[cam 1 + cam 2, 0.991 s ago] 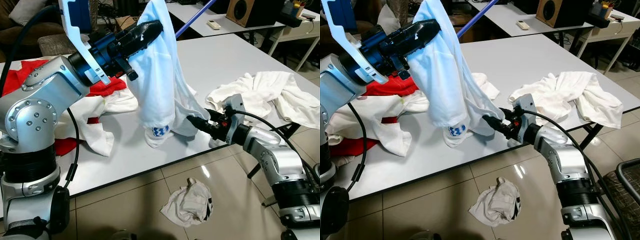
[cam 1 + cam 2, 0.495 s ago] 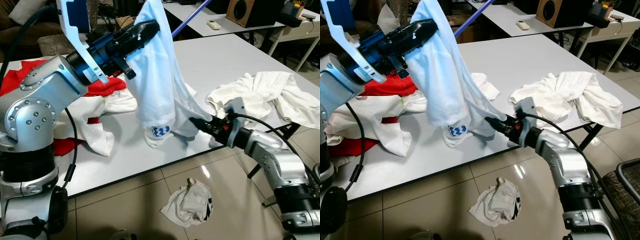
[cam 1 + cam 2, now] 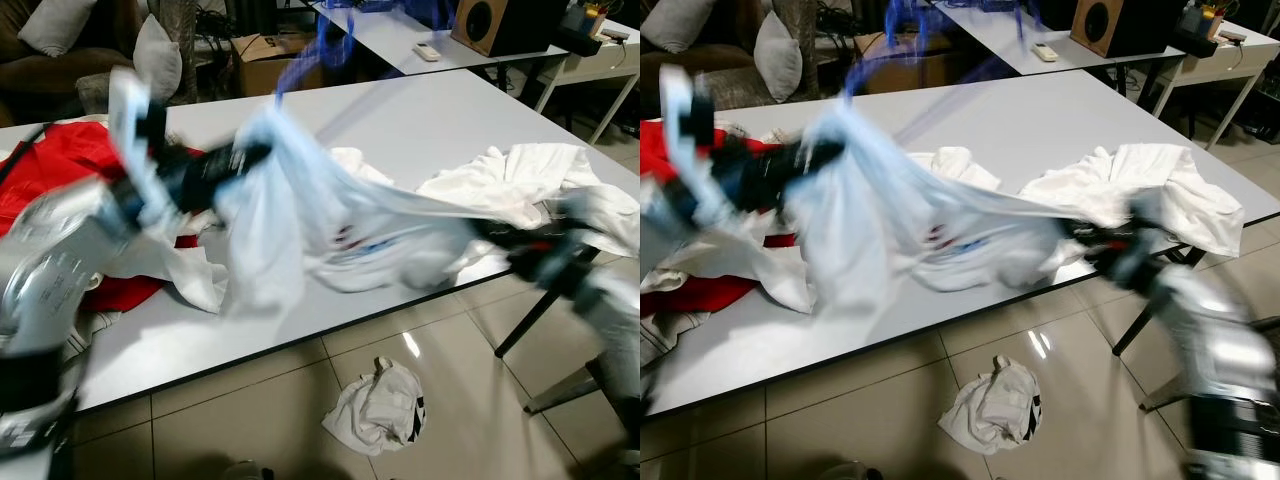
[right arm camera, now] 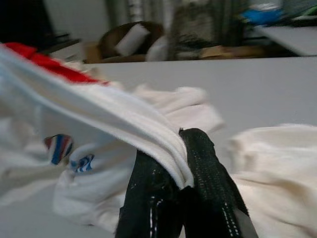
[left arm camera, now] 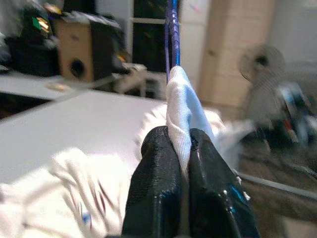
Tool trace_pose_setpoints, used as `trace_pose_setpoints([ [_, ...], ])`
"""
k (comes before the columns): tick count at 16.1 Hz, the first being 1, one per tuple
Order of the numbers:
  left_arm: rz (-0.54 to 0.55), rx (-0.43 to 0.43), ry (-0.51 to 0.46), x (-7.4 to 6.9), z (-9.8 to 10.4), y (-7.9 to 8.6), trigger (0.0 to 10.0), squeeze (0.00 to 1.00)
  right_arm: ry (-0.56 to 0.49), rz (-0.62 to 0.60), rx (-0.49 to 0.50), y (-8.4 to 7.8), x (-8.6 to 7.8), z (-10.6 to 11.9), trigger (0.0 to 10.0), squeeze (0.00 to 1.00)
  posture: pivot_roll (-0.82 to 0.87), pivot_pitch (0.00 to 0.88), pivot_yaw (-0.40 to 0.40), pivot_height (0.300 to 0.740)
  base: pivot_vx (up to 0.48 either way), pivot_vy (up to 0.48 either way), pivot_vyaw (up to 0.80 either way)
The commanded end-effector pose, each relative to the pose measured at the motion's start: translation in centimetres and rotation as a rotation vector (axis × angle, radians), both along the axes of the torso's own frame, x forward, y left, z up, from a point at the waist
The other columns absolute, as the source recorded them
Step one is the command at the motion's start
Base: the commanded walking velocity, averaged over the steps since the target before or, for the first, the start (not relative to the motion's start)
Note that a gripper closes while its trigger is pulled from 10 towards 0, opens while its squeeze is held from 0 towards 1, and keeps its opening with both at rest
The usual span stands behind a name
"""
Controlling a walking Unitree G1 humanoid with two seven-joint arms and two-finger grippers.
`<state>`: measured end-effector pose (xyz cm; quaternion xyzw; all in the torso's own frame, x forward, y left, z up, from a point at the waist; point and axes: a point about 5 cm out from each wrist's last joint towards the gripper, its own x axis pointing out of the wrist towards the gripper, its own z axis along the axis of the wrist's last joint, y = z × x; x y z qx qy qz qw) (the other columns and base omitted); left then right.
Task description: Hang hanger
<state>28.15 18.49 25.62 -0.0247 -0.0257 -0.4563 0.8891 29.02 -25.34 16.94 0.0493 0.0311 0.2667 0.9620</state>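
Jaws of 2 grippers, left gripper (image 5: 181, 163) and right gripper (image 4: 181, 173), pinch 1 white shirt (image 3: 300, 215).

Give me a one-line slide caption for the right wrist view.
Right gripper pinching the collar of the white shirt above the grey table, cream cloth alongside.

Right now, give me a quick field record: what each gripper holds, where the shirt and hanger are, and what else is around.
left gripper: shut on the white shirt, just below the blue hanger
right gripper: shut on the shirt's collar
shirt: stretched between both grippers above the table
image quality: head views motion-blurred
table: red cloth on the robot's left, white clothes on its right
floor: crumpled white cloth
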Motion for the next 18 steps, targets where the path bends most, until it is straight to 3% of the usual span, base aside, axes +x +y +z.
trace_pose_setpoints([
  [1,-0.059,0.027,-0.060,-0.9,0.7,0.1,0.0,0.00,-0.029,-0.043,0.010,-1.2,-0.2,0.9,0.0,0.00,-0.13,0.000,0.006,0.740,0.000,0.000,0.00],
  [2,-0.109,0.089,-0.039,-1.8,-0.4,0.7,0.0,0.00,-0.044,-0.102,0.008,-3.0,-0.3,1.5,0.0,0.00,-0.14,0.000,0.006,0.740,0.000,0.000,0.00],
  [5,-0.155,0.135,-0.001,-2.6,-1.8,1.9,0.0,0.00,-0.074,-0.163,0.018,-5.1,-0.1,2.5,0.0,0.00,-0.14,0.000,0.008,0.740,0.000,0.000,0.00],
  [7,-0.179,0.196,0.018,-2.9,-2.4,2.4,0.0,0.00,-0.097,-0.166,0.031,-5.5,0.0,3.2,0.0,0.00,-0.13,0.000,0.006,0.740,0.000,0.000,0.00],
  [14,-0.281,0.184,0.074,-3.8,-3.1,3.0,0.0,0.00,-0.110,-0.176,0.028,-6.0,0.5,3.6,0.0,0.00,-0.13,0.000,0.003,0.740,0.000,0.000,0.00],
  [18,-0.309,0.228,0.120,-4.3,-3.7,3.2,0.0,0.00,-0.115,-0.179,0.023,-6.2,0.8,3.8,0.0,0.00,-0.13,0.000,0.001,0.740,0.000,0.000,0.00],
])
